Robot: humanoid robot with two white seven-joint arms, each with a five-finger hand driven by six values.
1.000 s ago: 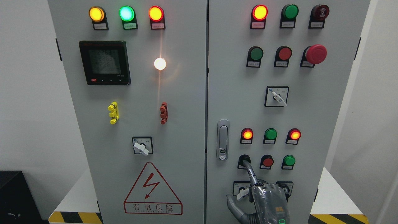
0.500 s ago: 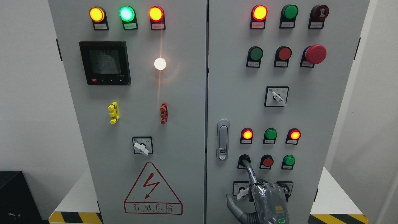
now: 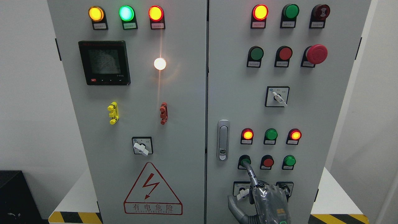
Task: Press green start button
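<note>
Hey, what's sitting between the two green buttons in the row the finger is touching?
In the head view, one red button sits between the left green button, where the right hand points its finger, and the right green button.

"有电危险" on warning triangle (image 3: 152, 188)
</note>
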